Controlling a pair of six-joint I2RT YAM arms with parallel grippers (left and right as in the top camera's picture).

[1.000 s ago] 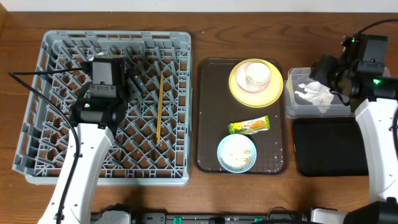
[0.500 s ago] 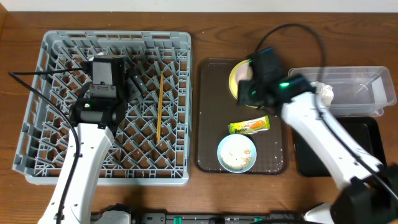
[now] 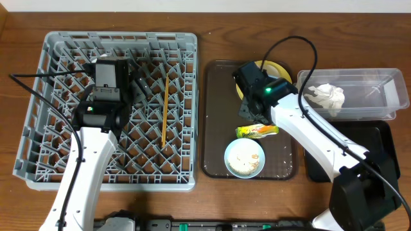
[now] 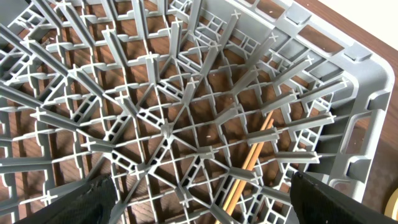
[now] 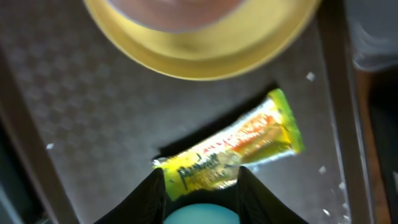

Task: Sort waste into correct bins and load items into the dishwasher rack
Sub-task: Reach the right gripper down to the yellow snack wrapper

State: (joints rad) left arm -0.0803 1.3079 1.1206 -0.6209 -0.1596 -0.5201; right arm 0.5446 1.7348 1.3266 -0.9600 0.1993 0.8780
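A wooden counter (image 3: 257, 199) of reddish-brown, streaked grain fills the overhead view from edge to edge. Along its far side runs a narrow strip of pale wall (image 3: 192, 6). Right of the counter's middle lies a dark brown serving tray (image 3: 215, 128), rectangular with rounded corners and a low raised rim, its long sides running from near to far. The right wrist view shows the tray's floor (image 5: 74, 106) finely checkered and slightly glossy.

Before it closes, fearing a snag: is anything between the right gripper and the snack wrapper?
Nothing visible. The right gripper is above the snack wrapper on the brown tray; the blue bowl sits beside.
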